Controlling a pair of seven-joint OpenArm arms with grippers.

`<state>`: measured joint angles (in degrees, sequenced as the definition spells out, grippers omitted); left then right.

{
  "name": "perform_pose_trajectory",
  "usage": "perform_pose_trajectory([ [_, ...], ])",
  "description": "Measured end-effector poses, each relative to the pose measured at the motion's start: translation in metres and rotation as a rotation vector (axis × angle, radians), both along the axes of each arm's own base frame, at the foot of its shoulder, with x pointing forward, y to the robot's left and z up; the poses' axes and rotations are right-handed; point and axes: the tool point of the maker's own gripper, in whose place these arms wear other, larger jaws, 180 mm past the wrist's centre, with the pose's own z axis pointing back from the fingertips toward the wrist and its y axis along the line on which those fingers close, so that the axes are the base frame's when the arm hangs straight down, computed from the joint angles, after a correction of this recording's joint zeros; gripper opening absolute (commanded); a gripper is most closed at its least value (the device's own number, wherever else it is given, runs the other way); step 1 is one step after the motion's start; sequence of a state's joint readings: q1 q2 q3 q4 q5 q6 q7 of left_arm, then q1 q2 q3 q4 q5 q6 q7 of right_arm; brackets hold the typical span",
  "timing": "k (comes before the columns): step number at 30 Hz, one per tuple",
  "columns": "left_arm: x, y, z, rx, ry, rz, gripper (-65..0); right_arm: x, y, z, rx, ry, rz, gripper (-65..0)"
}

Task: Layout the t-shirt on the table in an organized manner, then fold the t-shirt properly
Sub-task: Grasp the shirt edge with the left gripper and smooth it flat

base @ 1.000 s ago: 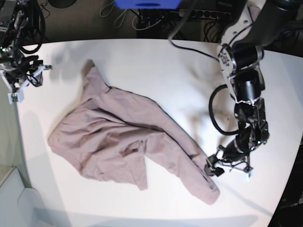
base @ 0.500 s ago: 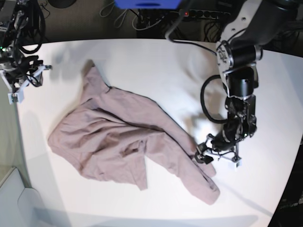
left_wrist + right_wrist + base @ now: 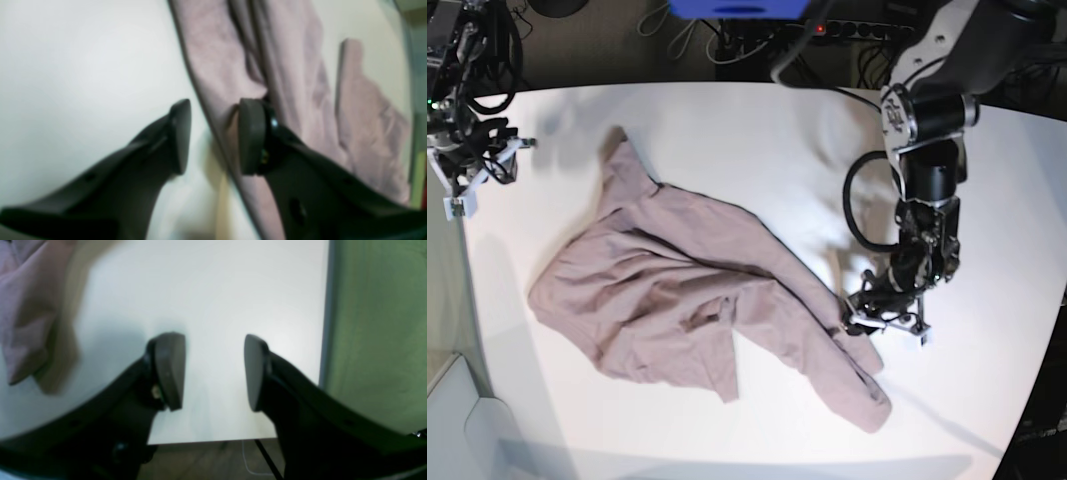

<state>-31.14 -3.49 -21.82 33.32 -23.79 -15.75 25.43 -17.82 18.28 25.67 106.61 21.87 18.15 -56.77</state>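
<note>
The mauve t-shirt (image 3: 677, 290) lies crumpled and twisted across the white table (image 3: 727, 130), from the far left down to the near right. My left gripper (image 3: 855, 322) is low at the shirt's near-right end. In the left wrist view it (image 3: 213, 136) is open and straddles the shirt's (image 3: 300, 83) edge, with one finger over bare table (image 3: 83, 66) and the other over cloth. My right gripper (image 3: 487, 175) hangs at the table's far left edge. In the right wrist view it (image 3: 213, 373) is open and empty over bare table (image 3: 217, 290), with a bit of shirt (image 3: 23, 306) off to its left.
Cables and a power strip (image 3: 867, 30) lie beyond the far edge, with a blue object (image 3: 737, 8) above. The table edge and green floor (image 3: 373, 340) are just left of my right gripper. A pale surface (image 3: 452, 420) sits off the table's near-left corner.
My left arm has moved left and slightly farther along the table, bringing its gripper onto the shirt's near-right edge. The shirt and the right arm have not moved.
</note>
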Motion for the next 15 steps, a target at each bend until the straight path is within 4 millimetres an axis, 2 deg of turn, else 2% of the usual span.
perform_pose_trajectory([
  [8, 0.004, -0.007, -0.002, -0.015, -0.003, 0.005, -42.2, 0.0, 0.0, 0.0, 0.0, 0.0, 0.0, -35.9],
  [10, 0.004, -0.011, -0.002, -0.018, -0.001, -0.001, -47.7, 0.0, 0.0, 0.0, 0.001, 0.0, 0.0, -35.9],
  [13, 0.0, -0.014, -0.007, -0.017, 0.018, -0.015, -65.0, 0.0, 0.0, 0.0, 0.0, -0.001, 0.0, -35.9],
  [15, -0.001, -0.014, -0.007, -0.02, 0.021, -0.013, -63.2, 0.0, 0.0, 0.0, 0.0, 0.0, 0.0, -35.9],
])
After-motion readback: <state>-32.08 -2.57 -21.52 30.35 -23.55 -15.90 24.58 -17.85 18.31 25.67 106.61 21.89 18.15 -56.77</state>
